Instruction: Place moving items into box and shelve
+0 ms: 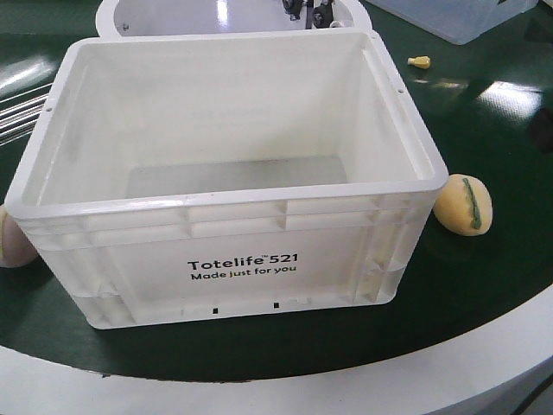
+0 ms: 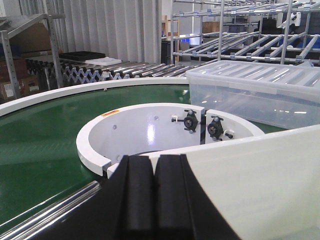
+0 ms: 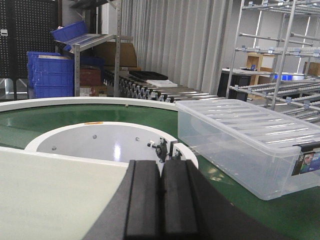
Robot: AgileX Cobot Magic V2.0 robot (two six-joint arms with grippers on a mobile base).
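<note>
Your left gripper has its jaws pressed together with only a seam between the black pads, and nothing is in them. The right gripper is the same, closed and empty. Both hang back on the near side of the box, looking over the rim toward the far edge of the green belt.

The box stands in the middle of the belt, open, with a bare floor, so neither item is loaded yet. The pale yellow lump lies on the belt just beside the box's near right corner. The pinkish-tan lump sits at the near left corner, half hidden by it.

Expect both lumps to be light, smooth and ready to roll. Open wide and close across the narrow waist, not the ends.

The box looks stiff and too broad for one arm, so take it under the ribbed rim on both sides. The clear tub stands at the far right edge.
</note>
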